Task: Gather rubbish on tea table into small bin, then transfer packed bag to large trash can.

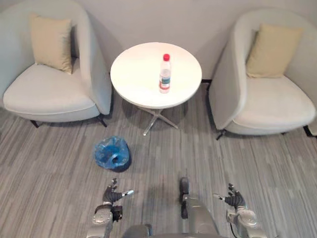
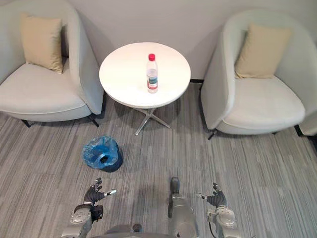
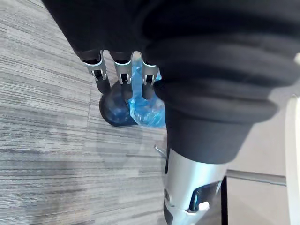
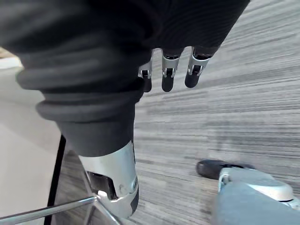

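The rubbish to collect here is one plastic bottle (image 1: pixel 165 73) with a red cap. It stands upright on the round white tea table (image 1: pixel 133 74), a little toward the side of the right armchair (image 1: pixel 270 106) and well inside the rim, so I judge it will not fall by itself. If it is empty or has some water inside, I cannot tell from this height. The small bin (image 1: pixel 112 153), lined with a blue bag, stands on the grey striped floor (image 1: pixel 49 198) in front of the table and toward the robot's left, between the table and the left hand (image 1: pixel 112 196). This place seems practical, because the bottle can be carried down to it in a short way. The left hand hangs low near the bin, with fingers (image 3: pixel 101 75) loosely spread and nothing between them; the left wrist view looks past them straight at the bin. The right hand (image 1: pixel 234 200) is also low, well apart from the table, with fingers (image 4: pixel 168 77) relaxed and holding nothing. The left armchair (image 1: pixel 49 94) and the right one stand at both sides of the table, each with a beige cushion (image 1: pixel 50 42). The gathering is not yet begun, in my judgement; the robot must first come closer to reach the bottle.
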